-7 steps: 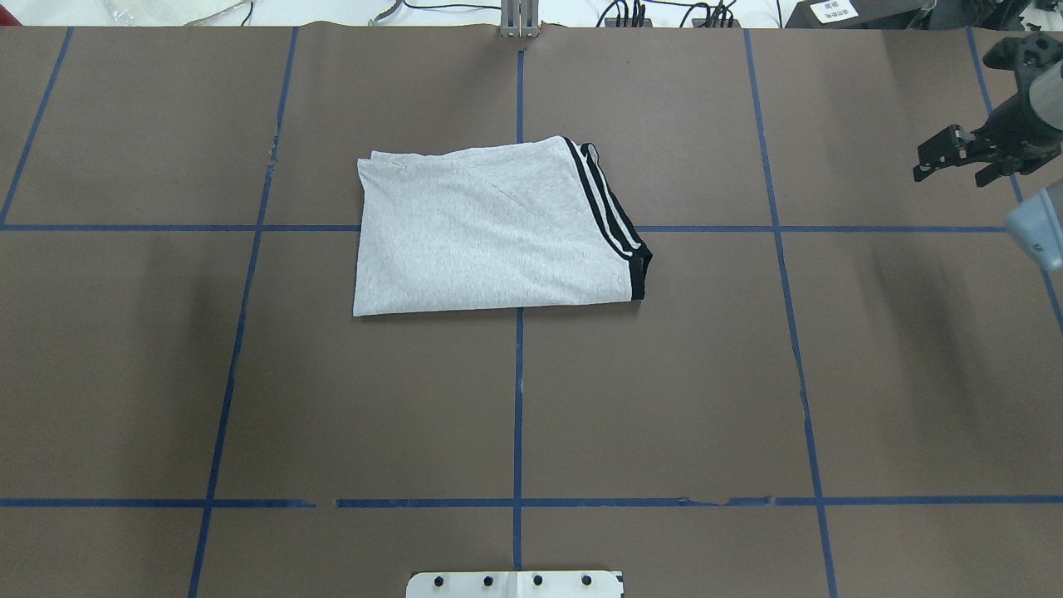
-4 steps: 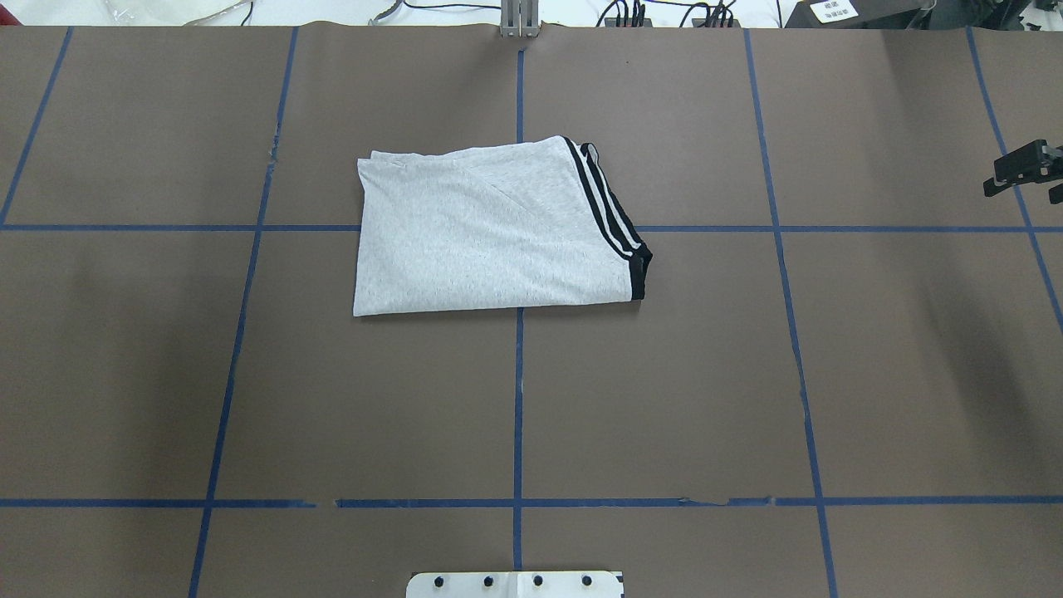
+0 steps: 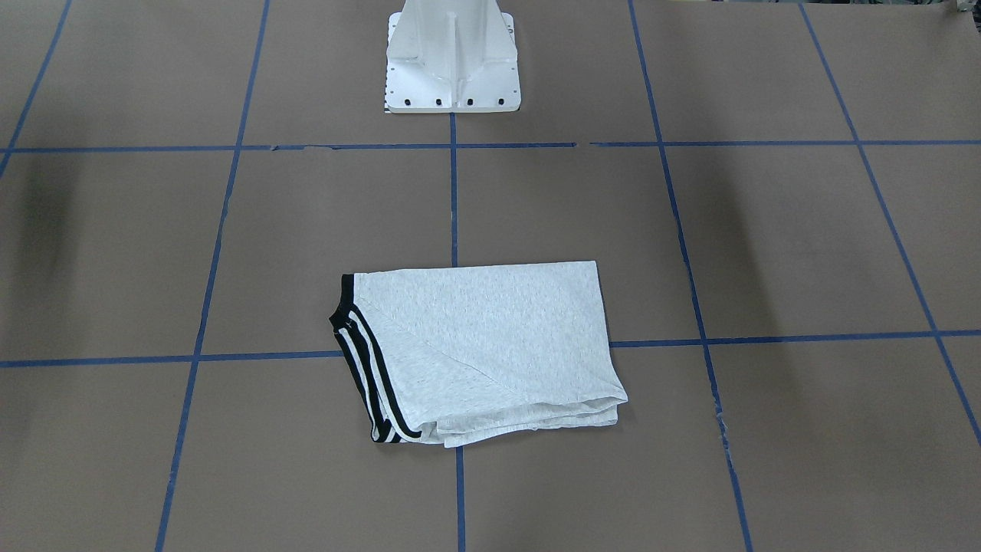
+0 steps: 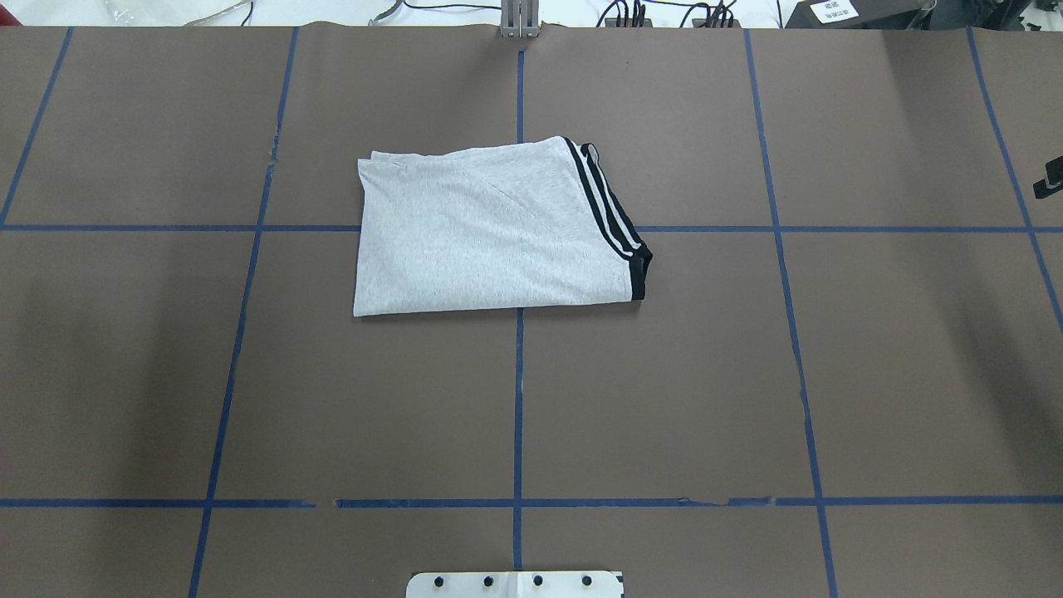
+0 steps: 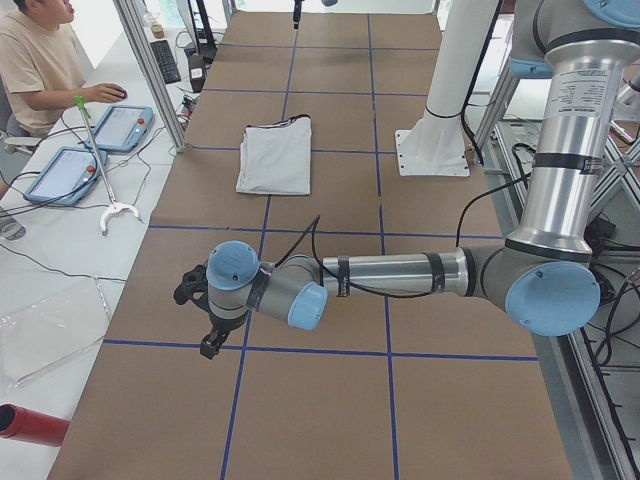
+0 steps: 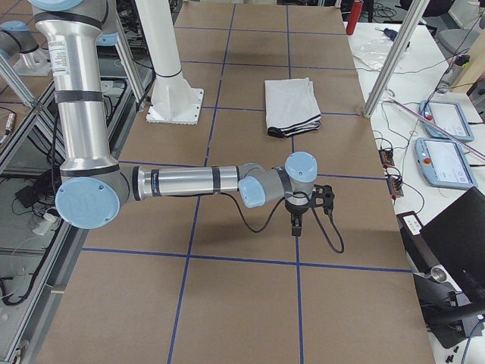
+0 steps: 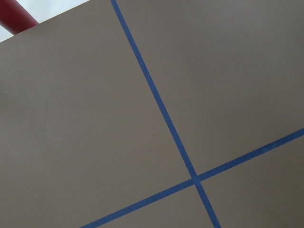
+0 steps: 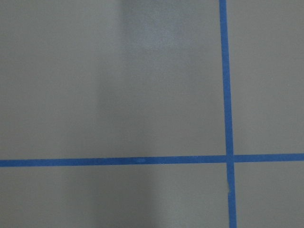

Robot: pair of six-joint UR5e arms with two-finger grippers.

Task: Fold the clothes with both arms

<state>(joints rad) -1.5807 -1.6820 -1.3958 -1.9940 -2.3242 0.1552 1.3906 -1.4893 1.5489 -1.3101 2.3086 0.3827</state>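
Lying folded: the heather-grey T-shirt (image 4: 482, 232) is a flat, roughly rectangular packet on the brown-covered table (image 4: 664, 374), plain grey side up, no print showing.
T-shirt place: across the centre line of the blue tape (image 4: 517, 399) grid, where it meets a cross line, on the part of the table away from the white pedestal base (image 3: 452, 69); neither arm touches it.
Striped trim (image 4: 606, 208): black-and-white bands run down the packet's edge on the robot's right, ending in a black corner.
Loose edges: layered hems show along the side nearest the front-facing camera.
Left arm (image 5: 400, 272): stretched high over the table's left end, well apart from the T-shirt.
Left gripper (image 5: 207, 340): pointing down above bare table near a tape line; the fingers stand fully open, and nothing is seen in them.
Right arm (image 6: 182, 182): stretched well above the right end.
Right gripper (image 6: 295, 226): pointing down over bare table; only a black sliver reaches the overhead view, but it is fully open.
Wrist cameras: both show only brown surface and tape crossings; the left also catches a red cylinder (image 7: 16, 16).
Person (image 5: 35, 60): seated beyond the table's edge.
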